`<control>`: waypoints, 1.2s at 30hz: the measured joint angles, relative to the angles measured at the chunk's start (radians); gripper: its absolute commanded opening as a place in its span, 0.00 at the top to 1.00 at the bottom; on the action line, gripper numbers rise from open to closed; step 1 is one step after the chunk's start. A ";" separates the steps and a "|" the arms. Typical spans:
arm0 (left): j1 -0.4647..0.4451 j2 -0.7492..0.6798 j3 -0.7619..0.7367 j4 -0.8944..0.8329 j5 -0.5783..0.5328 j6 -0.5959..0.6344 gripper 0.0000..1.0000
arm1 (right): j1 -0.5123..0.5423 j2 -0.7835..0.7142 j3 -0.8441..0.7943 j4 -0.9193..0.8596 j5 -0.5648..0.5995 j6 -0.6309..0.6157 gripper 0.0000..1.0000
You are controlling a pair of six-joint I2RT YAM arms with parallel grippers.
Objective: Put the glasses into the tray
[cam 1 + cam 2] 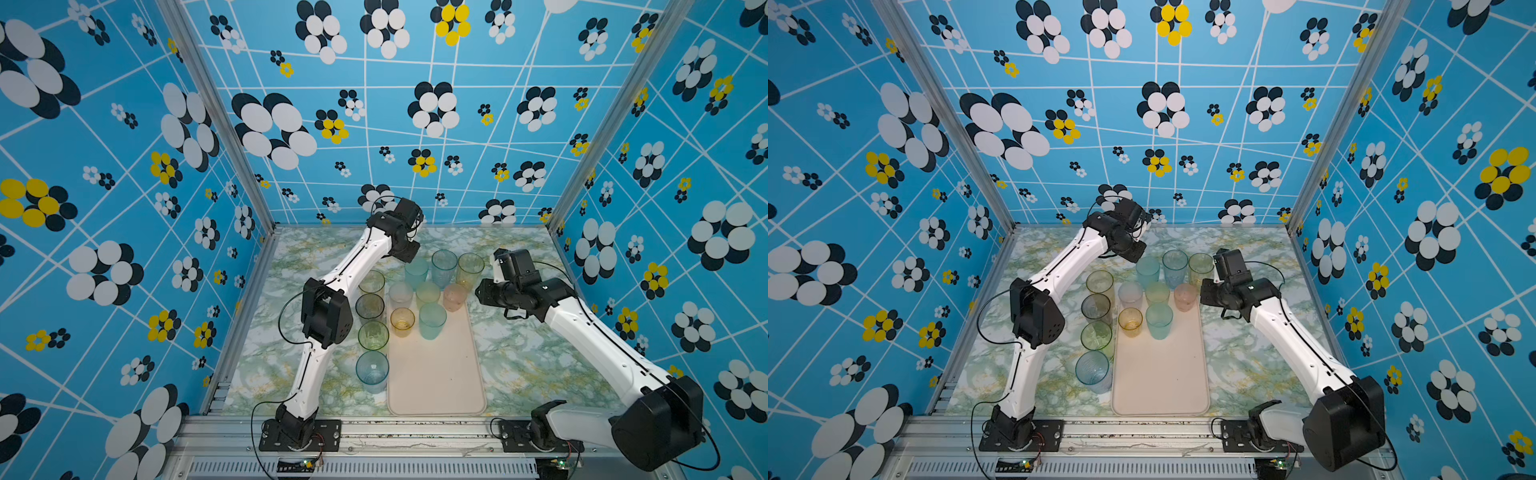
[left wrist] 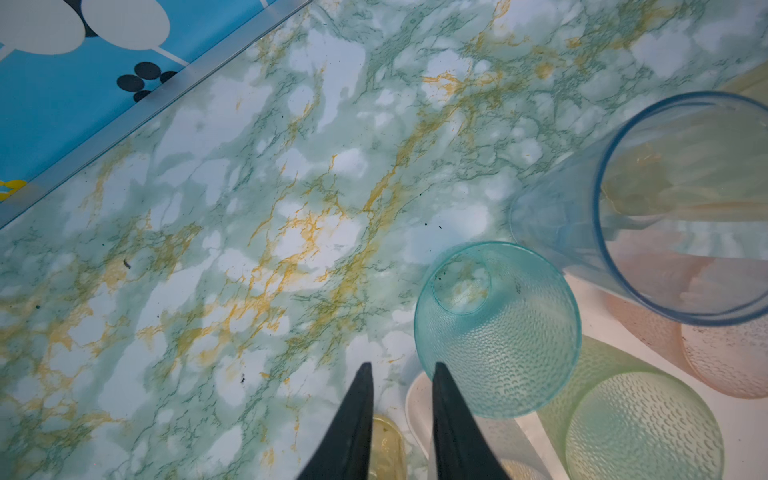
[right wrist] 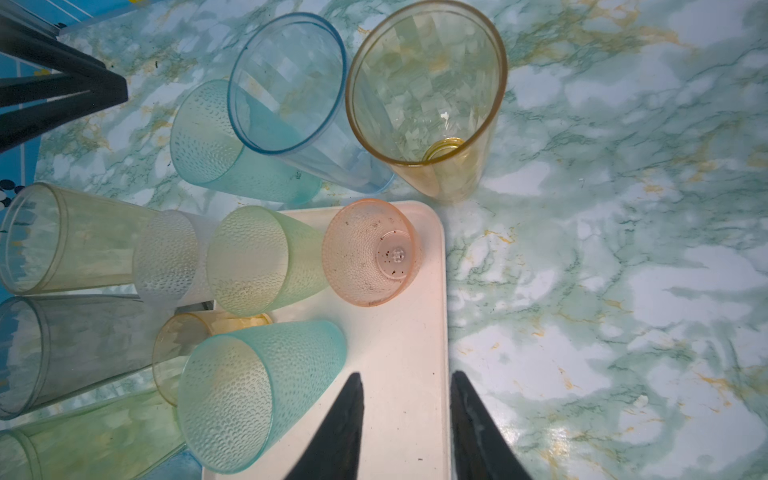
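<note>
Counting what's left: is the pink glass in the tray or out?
In. The pink glass stands upright on the tray, its base inside the rim at a corner.

Walls (image 1: 490, 83) papered bright blue, crossed by white lines and dotted with white, black and yellow flowers, enclose the table (image 1: 519, 365), its top marbled white, green and yellow. Aluminium posts (image 1: 223, 124) stand at the rear corners; a metal rail (image 1: 415, 428) edges the front.

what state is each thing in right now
tray: flat, near half bare
pink glass: upright, on tray
front teal glass: upright, on tray
front blue glass: upright, beside tray
tall amber glass: upright, behind tray
left gripper: open, empty
right gripper: open, empty
</note>
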 measured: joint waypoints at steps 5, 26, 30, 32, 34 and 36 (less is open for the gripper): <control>0.000 0.014 0.002 -0.001 -0.001 0.000 0.73 | 0.000 0.001 0.000 0.000 0.000 0.000 0.63; -0.001 0.080 0.009 0.011 -0.001 0.001 0.74 | 0.000 0.005 0.000 0.001 0.000 0.000 0.63; -0.001 0.097 0.023 0.019 -0.002 0.003 0.75 | 0.000 0.006 0.000 0.001 0.000 0.000 0.63; -0.001 0.110 0.032 0.018 -0.003 0.008 0.76 | 0.000 0.006 0.000 0.001 0.000 0.000 0.63; -0.001 0.126 0.045 0.016 -0.005 0.011 0.77 | 0.000 0.006 0.000 0.002 0.000 0.000 0.63; -0.001 0.134 0.048 0.018 -0.005 0.015 0.79 | 0.000 0.006 0.000 0.004 0.000 0.000 0.63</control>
